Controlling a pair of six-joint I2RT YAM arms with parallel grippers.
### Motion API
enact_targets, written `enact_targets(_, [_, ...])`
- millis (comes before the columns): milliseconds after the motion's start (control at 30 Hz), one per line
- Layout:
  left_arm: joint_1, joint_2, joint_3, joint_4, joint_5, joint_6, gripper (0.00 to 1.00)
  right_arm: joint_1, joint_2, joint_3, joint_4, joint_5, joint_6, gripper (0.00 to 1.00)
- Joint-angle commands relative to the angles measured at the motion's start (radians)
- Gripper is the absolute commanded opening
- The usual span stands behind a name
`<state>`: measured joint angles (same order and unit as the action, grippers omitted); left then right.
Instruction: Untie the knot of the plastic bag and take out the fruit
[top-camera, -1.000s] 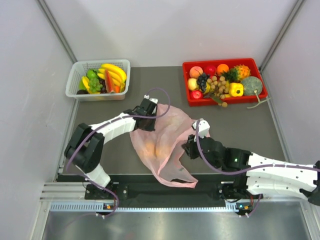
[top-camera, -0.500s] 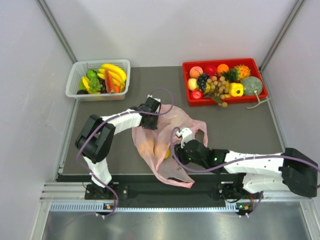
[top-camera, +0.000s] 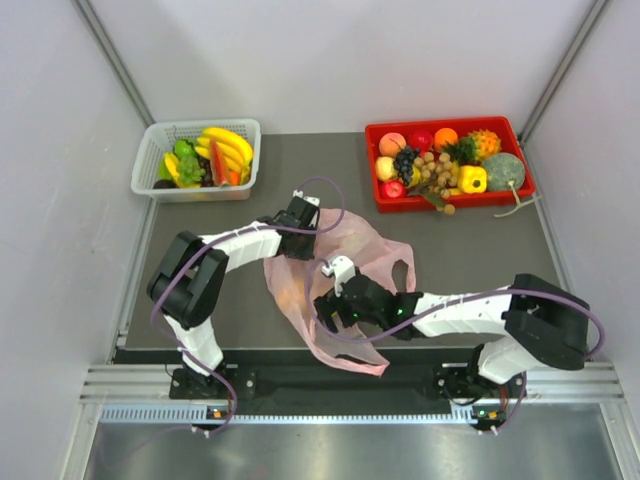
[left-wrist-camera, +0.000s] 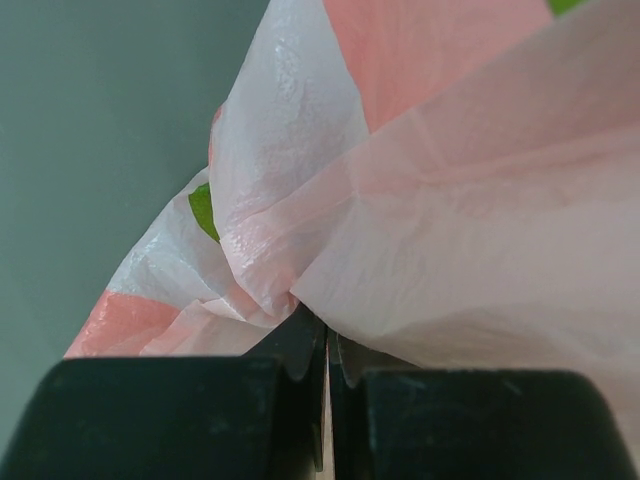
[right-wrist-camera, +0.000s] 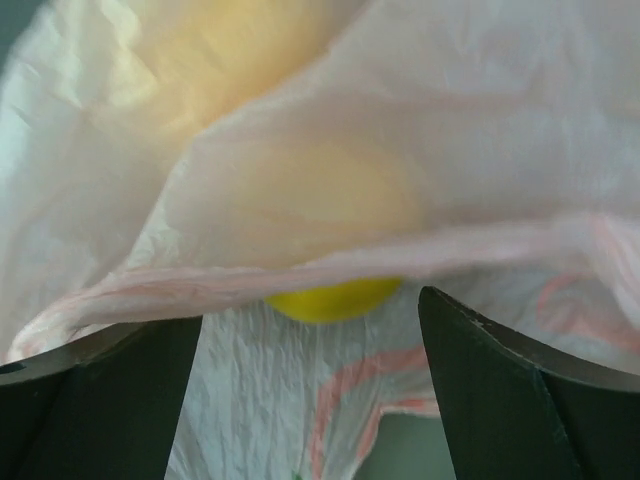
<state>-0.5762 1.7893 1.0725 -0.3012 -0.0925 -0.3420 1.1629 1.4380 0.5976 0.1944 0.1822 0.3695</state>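
The plastic bag (top-camera: 350, 245) lies crumpled in the middle of the table, one loop handle (top-camera: 402, 262) lying to its right. I cannot make out the knot. My left gripper (top-camera: 300, 232) is shut on a fold of the bag's film (left-wrist-camera: 300, 270) at the far left edge; its jaws (left-wrist-camera: 326, 340) pinch together. My right gripper (top-camera: 323, 306) stands open at the bag's near side, under a lifted edge of film (right-wrist-camera: 330, 265). A yellow fruit (right-wrist-camera: 332, 298) peeks out below that edge, just beyond the open fingers (right-wrist-camera: 500, 390). An orange fruit (top-camera: 297, 291) shows through the film.
A white mesh basket (top-camera: 150, 150) with bananas and green pieces stands at the back left. A red tray (top-camera: 445, 124) full of toy fruit stands at the back right. Grey walls close in both sides.
My right gripper has opened wide and moved left, from the bag's right side to its near mouth. The left gripper has kept its hold on the film.
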Motion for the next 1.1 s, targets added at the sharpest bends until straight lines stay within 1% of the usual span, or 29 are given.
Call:
enact_targets(0, [0.004, 0.007, -0.045, -0.010, 0.023, -0.011, 0.00, 0.026, 0.034, 0.094, 0.059, 0.029, -0.070, 0.94])
enact_targets(33, [0.004, 0.005, -0.046, -0.007, 0.023, -0.012, 0.00, 0.027, 0.045, 0.105, 0.053, 0.034, -0.079, 0.99])
enact_targets(233, [0.004, 0.004, -0.063, 0.011, 0.045, -0.023, 0.00, 0.027, 0.150, 0.195, 0.027, 0.079, -0.168, 0.99])
enact_targets(433, [0.004, 0.004, -0.077, 0.030, 0.071, -0.034, 0.00, 0.027, 0.262, 0.274, 0.024, 0.099, -0.196, 1.00])
enact_targets(533, [0.004, 0.001, -0.082, 0.034, 0.074, -0.032, 0.00, 0.015, 0.269, 0.271, 0.020, 0.102, -0.170, 0.93])
enact_targets(633, [0.004, -0.005, -0.088, 0.034, 0.071, -0.028, 0.00, 0.006, 0.222, 0.226, 0.019, 0.102, -0.146, 0.78])
enact_targets(667, [0.004, -0.007, -0.089, 0.036, 0.070, -0.026, 0.00, 0.004, 0.202, 0.200, 0.010, 0.102, -0.142, 0.65])
enact_targets(733, [0.004, -0.011, -0.091, 0.034, 0.071, -0.026, 0.00, 0.004, 0.129, 0.167, 0.002, 0.105, -0.126, 0.49])
enact_targets(767, [0.006, -0.011, -0.092, 0.036, 0.073, -0.025, 0.00, 0.004, 0.096, 0.150, -0.004, 0.106, -0.118, 0.36])
enact_targets(833, [0.006, -0.016, -0.095, 0.036, 0.073, -0.028, 0.00, 0.004, -0.017, 0.101, -0.038, 0.083, -0.095, 0.24])
enact_targets(867, [0.006, -0.018, -0.095, 0.034, 0.074, -0.028, 0.00, 0.004, -0.060, 0.068, -0.055, 0.067, -0.089, 0.12])
enact_targets(900, [0.004, -0.018, -0.095, 0.034, 0.071, -0.028, 0.00, 0.004, -0.149, 0.056, -0.093, 0.030, -0.084, 0.06])
enact_targets(933, [0.004, -0.019, -0.095, 0.033, 0.070, -0.028, 0.00, 0.004, -0.195, 0.045, -0.122, 0.005, -0.070, 0.00])
enact_targets(967, [0.004, -0.022, -0.094, 0.030, 0.066, -0.026, 0.00, 0.004, -0.243, 0.031, -0.153, -0.025, -0.070, 0.00])
enact_targets(1000, [0.006, -0.025, -0.094, 0.027, 0.065, -0.026, 0.00, 0.001, -0.339, 0.030, -0.185, -0.088, -0.070, 0.00])
enact_targets(1033, [0.006, -0.028, -0.094, 0.024, 0.062, -0.026, 0.00, -0.002, -0.388, 0.030, -0.260, -0.127, -0.072, 0.00])
enact_targets(1067, [0.007, -0.037, -0.094, 0.025, 0.060, -0.026, 0.00, -0.008, -0.436, 0.037, -0.295, -0.179, -0.076, 0.00])
